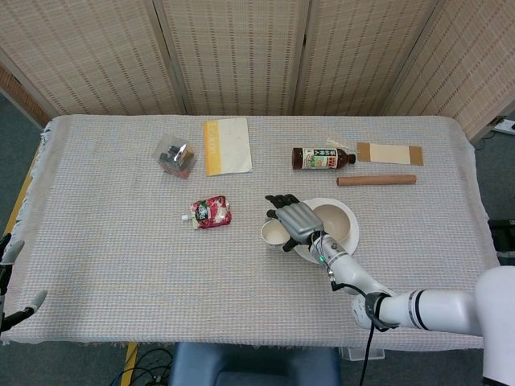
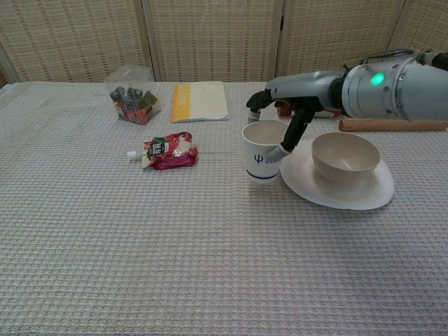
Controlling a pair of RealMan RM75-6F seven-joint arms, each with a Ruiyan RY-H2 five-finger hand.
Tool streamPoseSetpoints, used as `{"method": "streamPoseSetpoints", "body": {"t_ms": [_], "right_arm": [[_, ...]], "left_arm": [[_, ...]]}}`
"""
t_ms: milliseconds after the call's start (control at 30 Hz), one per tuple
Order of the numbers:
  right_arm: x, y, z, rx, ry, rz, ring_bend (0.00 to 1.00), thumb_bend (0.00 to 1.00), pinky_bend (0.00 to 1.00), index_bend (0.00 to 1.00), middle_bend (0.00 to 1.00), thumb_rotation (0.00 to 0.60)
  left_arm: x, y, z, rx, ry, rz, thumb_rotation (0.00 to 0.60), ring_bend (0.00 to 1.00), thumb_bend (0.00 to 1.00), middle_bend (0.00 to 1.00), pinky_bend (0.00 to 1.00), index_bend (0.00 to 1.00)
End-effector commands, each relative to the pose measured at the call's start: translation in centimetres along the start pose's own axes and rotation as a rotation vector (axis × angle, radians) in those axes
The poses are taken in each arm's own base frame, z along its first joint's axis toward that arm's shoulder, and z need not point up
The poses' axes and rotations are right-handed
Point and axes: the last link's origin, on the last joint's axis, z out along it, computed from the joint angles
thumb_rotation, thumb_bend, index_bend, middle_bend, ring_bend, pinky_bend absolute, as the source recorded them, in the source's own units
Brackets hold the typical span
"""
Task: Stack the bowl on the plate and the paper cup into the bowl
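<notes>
Right hand [image 2: 280, 122] grips paper cup [image 2: 262, 150].

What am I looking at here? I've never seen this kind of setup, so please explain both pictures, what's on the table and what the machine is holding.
This is a two-armed robot with finger-bearing hands, steered by a person. One picture looks down from its head, the other looks forward from its chest. The right hand reaches over a white paper cup that is held upright just above the grey woven tablecloth, fingers around its rim. Beside the cup, a cream bowl already sits on a white round plate. The left hand barely shows at the head view's edge, holding nothing. Elsewhere lie a red snack pouch, a clear box of small items, a yellow-edged booklet, a dark sauce bottle, a brown wooden stick and a tan card.
</notes>
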Motion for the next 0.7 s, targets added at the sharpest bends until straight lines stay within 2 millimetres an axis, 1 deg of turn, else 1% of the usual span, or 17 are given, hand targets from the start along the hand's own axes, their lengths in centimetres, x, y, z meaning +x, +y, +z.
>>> {"method": "streamPoseSetpoints", "body": {"t_ms": [33,167,400,533,700], "right_arm": [[2.0,0.9,-1.4,-0.02,0.055,0.015,0.0,0.27,0.0,0.4,0.0,0.6],[3.5,3.0,-2.8,-0.071,0.077,0.035,0.0,0.27,0.0,0.4,0.0,0.6],[5.2,6.2,-4.3,-0.138,0.102,0.037,0.0,0.27,0.0,0.4,0.0,0.6],[5.3,7.6,-5.3,-0.169,0.087,0.045,0.0,0.27,0.0,0.4,0.0,0.6],[4.7,9.3,-6.2,-0.194,0.049,0.047,0.0,0.27,0.0,0.4,0.0,0.6]], "left_arm": [[-0.1,0.1,0.1,-0.002,-0.003,0.004,0.6,0.0,0.25,0.0,0.16,0.07],[-0.5,0.4,0.2,-0.007,-0.016,0.014,0.6,0.0,0.25,0.0,0.16,0.07],[-1.4,0.9,0.7,-0.018,-0.045,0.03,0.6,0.0,0.25,0.0,0.16,0.07],[-1.7,0.8,0.9,-0.015,-0.052,0.032,0.6,0.0,0.25,0.0,0.16,0.07],[-1.9,1.1,0.9,-0.023,-0.057,0.037,0.6,0.0,0.25,0.0,0.16,0.07]]}}
